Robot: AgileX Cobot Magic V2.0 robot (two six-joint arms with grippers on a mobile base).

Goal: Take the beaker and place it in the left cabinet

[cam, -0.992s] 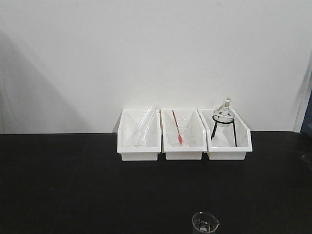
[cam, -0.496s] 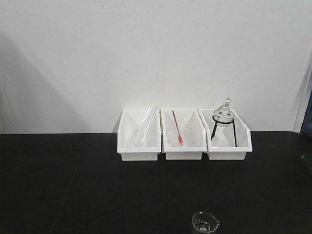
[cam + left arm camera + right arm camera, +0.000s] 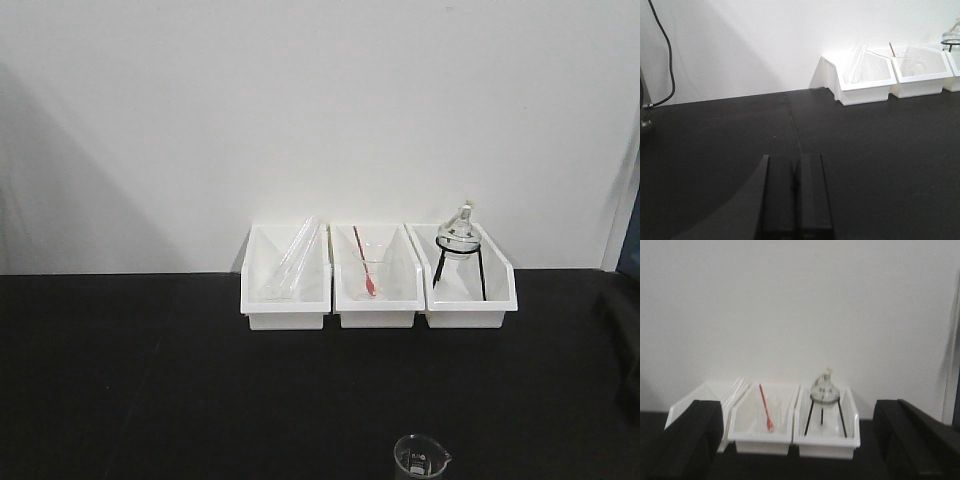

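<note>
The white wall is bright and unevenly lit. A big soft grey shadow falls on its left side. The black table is very dark and shows almost no detail. The right wrist view is blurry, and the right gripper is two dark smudges in its bottom corners.

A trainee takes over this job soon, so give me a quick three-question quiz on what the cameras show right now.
1. True or false: the beaker stands on the black counter, outside the three white bins.
2. Which bin holds the red stick? A left bin; B middle bin; C right bin.
3. Fill in: the left gripper's jaws are ____.
Key: 1 true; 2 B; 3 shut.
</note>
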